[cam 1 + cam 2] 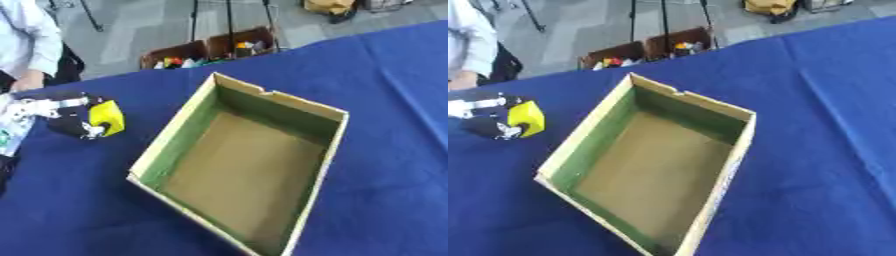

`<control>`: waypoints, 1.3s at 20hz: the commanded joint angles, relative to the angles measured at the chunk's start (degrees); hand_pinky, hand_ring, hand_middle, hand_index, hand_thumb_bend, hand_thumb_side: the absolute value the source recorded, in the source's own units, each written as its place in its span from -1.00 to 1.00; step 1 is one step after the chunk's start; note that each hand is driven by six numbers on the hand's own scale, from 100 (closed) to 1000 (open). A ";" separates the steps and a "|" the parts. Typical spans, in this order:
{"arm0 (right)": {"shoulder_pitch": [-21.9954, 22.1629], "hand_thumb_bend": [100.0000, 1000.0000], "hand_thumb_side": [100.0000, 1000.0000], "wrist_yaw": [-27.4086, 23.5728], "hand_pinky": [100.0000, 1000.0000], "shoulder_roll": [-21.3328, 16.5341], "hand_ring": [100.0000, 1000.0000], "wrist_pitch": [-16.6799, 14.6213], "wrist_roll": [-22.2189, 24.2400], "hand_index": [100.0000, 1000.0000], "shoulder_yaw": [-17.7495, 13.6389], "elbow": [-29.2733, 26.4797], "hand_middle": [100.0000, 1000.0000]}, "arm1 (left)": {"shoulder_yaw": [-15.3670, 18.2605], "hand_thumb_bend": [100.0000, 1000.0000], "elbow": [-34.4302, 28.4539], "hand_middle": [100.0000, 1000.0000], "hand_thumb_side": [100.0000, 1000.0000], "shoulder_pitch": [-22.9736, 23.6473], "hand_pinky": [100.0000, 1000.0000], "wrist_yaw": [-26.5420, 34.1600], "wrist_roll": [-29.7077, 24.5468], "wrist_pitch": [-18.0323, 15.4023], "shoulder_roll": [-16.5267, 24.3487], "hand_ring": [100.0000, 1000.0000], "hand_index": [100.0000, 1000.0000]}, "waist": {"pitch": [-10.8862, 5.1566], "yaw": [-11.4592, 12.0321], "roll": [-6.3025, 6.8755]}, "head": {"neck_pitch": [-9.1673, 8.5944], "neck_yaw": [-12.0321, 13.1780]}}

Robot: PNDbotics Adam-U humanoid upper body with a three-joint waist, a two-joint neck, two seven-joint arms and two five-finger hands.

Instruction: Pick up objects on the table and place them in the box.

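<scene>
Over to the left of the box [249, 165], the left hand [66, 117] comes in from the picture's edge with its fingers curled round a yellow block [107, 118]. The block sits at the hand's tip, on the side facing the box, near the box's left wall but not over it. I cannot tell whether it is lifted off the blue cloth [385, 150] or resting on it. The box itself is open-topped cardboard, green along the inner walls, brown on the floor, and lies askew on the cloth with nothing inside. The right hand does not show in either view.
</scene>
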 commanded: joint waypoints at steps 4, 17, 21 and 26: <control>-0.35 -1.00 0.02 -0.01 0.51 -0.92 0.43 0.24 -0.60 0.50 -0.68 -1.01 0.00 | -0.19 -1.00 0.14 0.09 -0.20 0.28 -0.59 -1.68 0.03 -2.61 1.32 -0.33 0.46 | -0.54 -0.17 0.57 | -0.30 0.31; 0.64 -1.00 0.00 -0.17 0.52 0.02 0.43 0.93 -1.29 0.50 -0.72 -1.01 0.02 | -0.49 -1.00 -0.28 -0.08 -0.29 0.16 -0.85 -1.68 4.41 -1.38 2.05 -0.55 0.28 | -3.09 0.17 0.64 | 1.12 0.31; 1.15 -1.00 0.00 -0.21 0.52 0.34 0.43 1.15 -1.45 0.50 -0.72 -1.01 0.02 | -0.64 -1.00 -1.20 -0.09 -0.37 0.02 -0.86 -0.99 5.20 -1.46 2.50 -0.56 0.28 | -4.09 0.62 0.55 | 1.85 0.17; 1.59 -1.00 -0.01 -0.36 0.52 0.79 0.43 1.29 -1.52 0.50 -0.72 -1.01 0.03 | -0.88 -1.00 -2.65 -0.12 -0.43 0.12 -0.92 -0.89 7.09 -1.10 2.98 -0.59 0.24 | -5.16 0.78 0.45 | 2.16 -0.15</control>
